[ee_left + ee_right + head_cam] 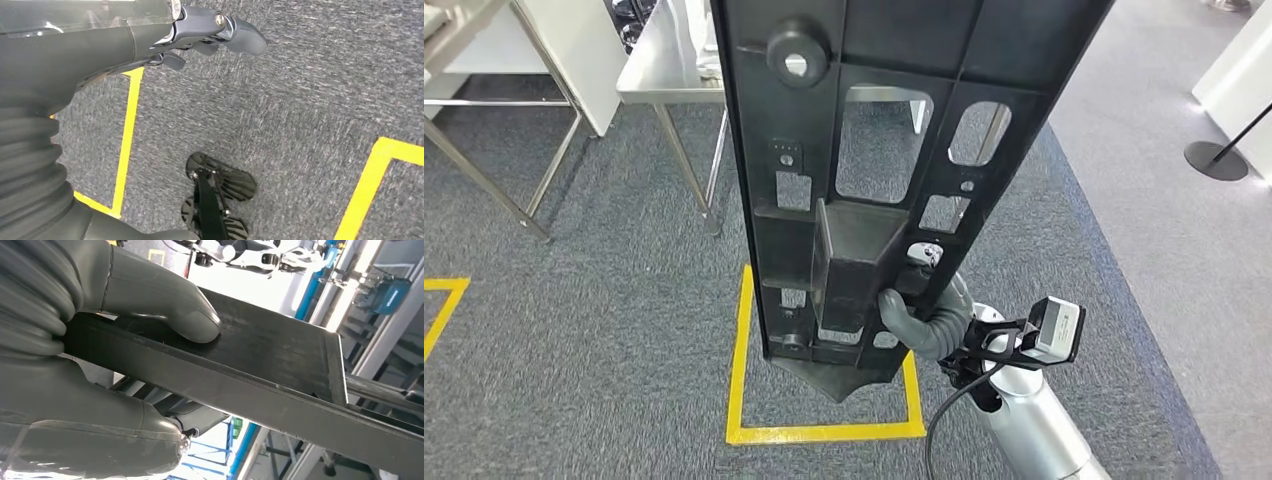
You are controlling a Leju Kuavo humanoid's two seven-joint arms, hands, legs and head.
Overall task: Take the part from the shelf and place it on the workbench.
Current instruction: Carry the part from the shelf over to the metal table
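Observation:
A long black plastic part [864, 130] with cut-out windows and a box-shaped rib stands nearly upright in front of me in the head view. My right hand [921, 322] grips it low down by the box rib, thumb on the near face. The right wrist view shows the right hand [115, 310] pressing its thumb onto a flat flange of the part [280, 360], with its fingers underneath. My left hand [200, 35] hangs over the grey carpet with its fingers stretched out and nothing in them. A steel workbench [664, 60] stands ahead on the left, partly hidden behind the part.
A yellow taped square [742, 350] marks the carpet below the part. A second metal table frame [484, 110] stands at far left. A black stanchion base [1214, 160] sits at the right by a white wall. Yellow tape lines [127, 130] cross the carpet under my left hand.

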